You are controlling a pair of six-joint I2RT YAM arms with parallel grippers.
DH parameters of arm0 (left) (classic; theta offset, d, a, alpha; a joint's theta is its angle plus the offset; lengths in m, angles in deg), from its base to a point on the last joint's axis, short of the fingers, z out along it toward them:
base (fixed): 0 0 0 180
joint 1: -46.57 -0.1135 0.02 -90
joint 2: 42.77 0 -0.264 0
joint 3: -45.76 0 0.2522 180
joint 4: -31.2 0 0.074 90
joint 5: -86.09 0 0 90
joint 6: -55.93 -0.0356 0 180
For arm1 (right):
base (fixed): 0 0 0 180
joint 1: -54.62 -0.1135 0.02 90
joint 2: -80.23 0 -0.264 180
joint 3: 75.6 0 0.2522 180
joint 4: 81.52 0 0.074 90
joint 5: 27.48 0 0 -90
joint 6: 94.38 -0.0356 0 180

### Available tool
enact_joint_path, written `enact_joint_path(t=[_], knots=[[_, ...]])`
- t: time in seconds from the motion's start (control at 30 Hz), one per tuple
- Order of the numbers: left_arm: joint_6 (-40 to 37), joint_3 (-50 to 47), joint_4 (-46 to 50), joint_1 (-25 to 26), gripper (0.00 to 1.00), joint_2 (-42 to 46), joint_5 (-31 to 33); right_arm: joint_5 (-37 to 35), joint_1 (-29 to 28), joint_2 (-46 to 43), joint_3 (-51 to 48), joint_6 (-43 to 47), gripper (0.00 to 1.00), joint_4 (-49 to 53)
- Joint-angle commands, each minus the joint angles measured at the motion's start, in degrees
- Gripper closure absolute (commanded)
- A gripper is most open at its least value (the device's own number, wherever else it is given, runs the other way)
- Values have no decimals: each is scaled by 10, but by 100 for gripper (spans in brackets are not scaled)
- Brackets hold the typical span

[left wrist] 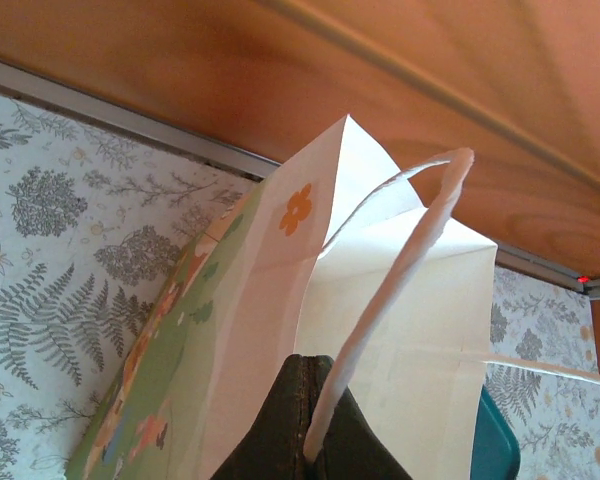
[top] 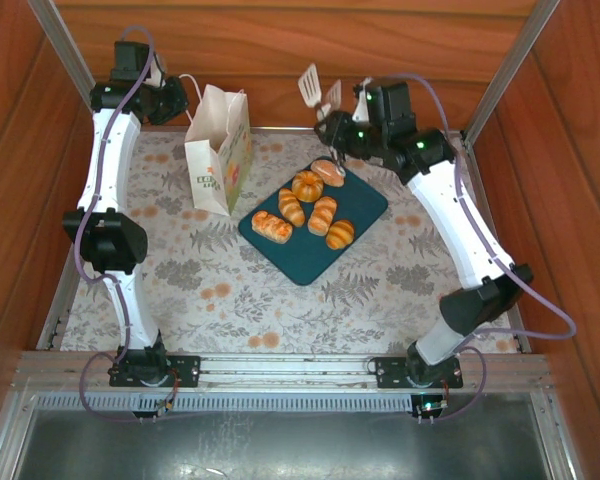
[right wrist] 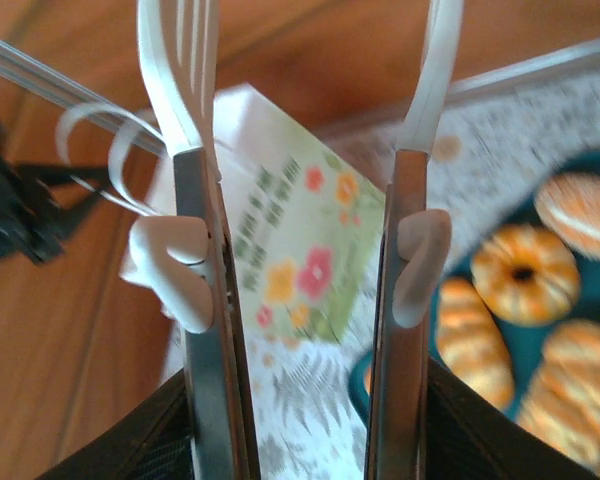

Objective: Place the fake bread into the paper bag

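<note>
Your left pincer (left wrist: 308,420) is pressed together on a white handle (left wrist: 400,260) of the paper bag (top: 218,150), at the far left corner of the desk (top: 230,290). The handle strip runs up from between the dark fingers (left wrist: 270,430) and loops over the bag's open mouth. The bag stands upright on the flowered cloth with its printed side toward the middle.

Just to its right lies the dark teal tray (top: 315,262), set at a slant and apart from the bag. The fake bread (top: 307,185) is on that tray: you can count six glossy golden pieces, with the pumpkin-shaped bun near the far edge and ridged rolls around it.

Further right, at the tray's far corner, your right pincer (top: 342,128) pinches the metal tongs (right wrist: 205,300). Both metal arms sit between its fingers, and the white tips stand apart, raised above the desk toward the back wall.
</note>
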Motion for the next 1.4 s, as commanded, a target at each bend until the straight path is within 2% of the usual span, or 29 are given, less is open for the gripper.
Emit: enact_joint_path(t=[0.0,0.13,0.23,0.43,0.63,0.77,1.03,1.37], knots=[[4,-4,3,-4,100,-1,2,-10,-4,-44,-80,-9,49,33],[3,-2,3,-5,100,-1,2,7,-9,-81,-172,2,50,36],[3,2,3,-6,100,-3,0,26,-25,-75,-193,45,50,56],[5,-1,3,-6,100,1,-1,20,-89,-15,-162,179,51,109],[1,-10,3,-6,100,3,1,32,-120,21,-155,288,50,109],[1,-5,3,-7,100,1,1,14,-139,52,-151,344,50,116],[3,0,3,-8,100,-2,-2,-35,-157,89,-138,400,49,135],[4,3,3,-10,100,-3,-5,-84,-159,125,-127,422,48,144]])
